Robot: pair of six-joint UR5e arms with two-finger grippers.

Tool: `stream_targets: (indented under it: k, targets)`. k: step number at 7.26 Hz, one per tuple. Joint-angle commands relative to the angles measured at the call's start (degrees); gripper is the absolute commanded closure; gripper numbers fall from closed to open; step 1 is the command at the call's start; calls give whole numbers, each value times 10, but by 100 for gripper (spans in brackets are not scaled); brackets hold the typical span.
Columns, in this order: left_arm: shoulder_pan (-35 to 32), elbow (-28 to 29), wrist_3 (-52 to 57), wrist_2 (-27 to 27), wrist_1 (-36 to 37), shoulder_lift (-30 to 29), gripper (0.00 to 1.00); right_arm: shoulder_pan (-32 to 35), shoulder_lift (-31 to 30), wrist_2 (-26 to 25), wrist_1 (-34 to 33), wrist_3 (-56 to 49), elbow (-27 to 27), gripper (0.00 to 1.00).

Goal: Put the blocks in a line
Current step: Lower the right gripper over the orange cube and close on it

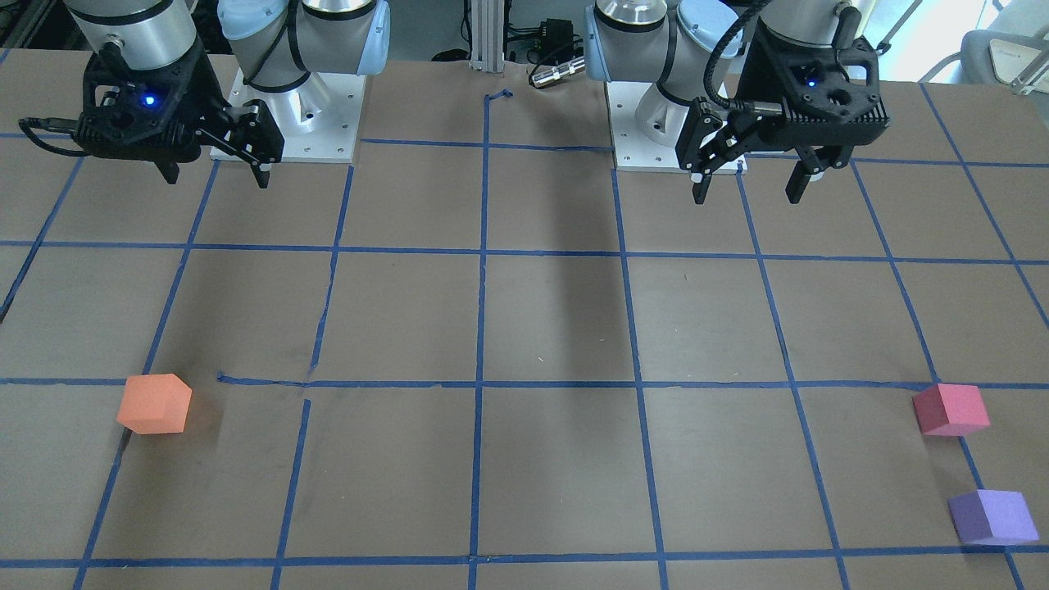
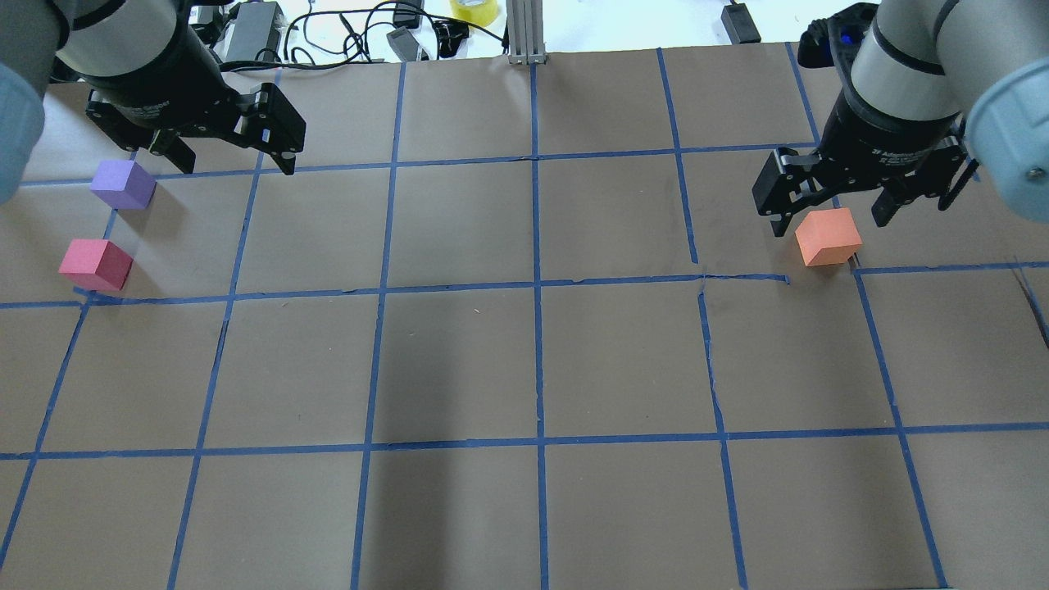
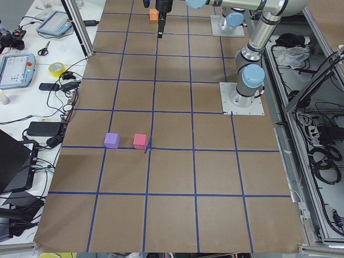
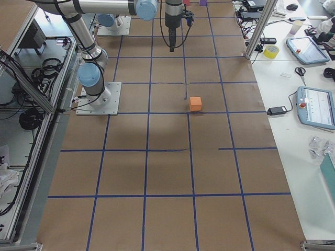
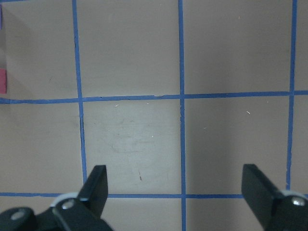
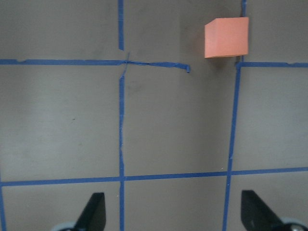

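Observation:
The orange block (image 1: 154,403) (image 2: 828,236) lies alone on the robot's right side and shows at the top of the right wrist view (image 6: 226,37). The pinkish-red block (image 1: 951,409) (image 2: 95,265) and the purple block (image 1: 993,516) (image 2: 123,183) lie close together, apart, on the robot's left side. My left gripper (image 1: 746,192) (image 2: 236,164) (image 5: 178,187) is open and empty, high above the table near its base. My right gripper (image 1: 217,176) (image 2: 829,223) (image 6: 175,211) is open and empty, also high, back from the orange block.
The table (image 2: 533,369) is brown paper with a blue tape grid. Two arm base plates (image 1: 287,115) (image 1: 656,131) stand at the robot's side. Cables, a tape roll (image 2: 474,8) and tablets (image 4: 314,104) lie beyond the far edge.

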Motion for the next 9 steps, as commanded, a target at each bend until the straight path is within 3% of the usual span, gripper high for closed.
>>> stream_targets:
  k: [1, 3, 4, 6, 7, 9]
  targets:
    - [0, 0, 1, 0, 0, 1, 0, -12, 26, -58, -88, -3, 1, 0]
    - [0, 0, 1, 0, -1, 1, 0, -41, 84, -56, -121, 4, 1, 0]
    - [0, 0, 1, -1, -1, 0, 0, -59, 95, -56, -208, 4, 2, 0]
    - [-1, 0, 1, -2, -1, 0, 0, -90, 133, 27, -225, -17, 6, 0]
    - [-1, 0, 1, -3, 0, 0, 0, -116, 184, 42, -229, -51, 27, 0]
    - [-1, 0, 0, -3, 0, 0, 0, -151, 243, 52, -316, -75, 35, 0]
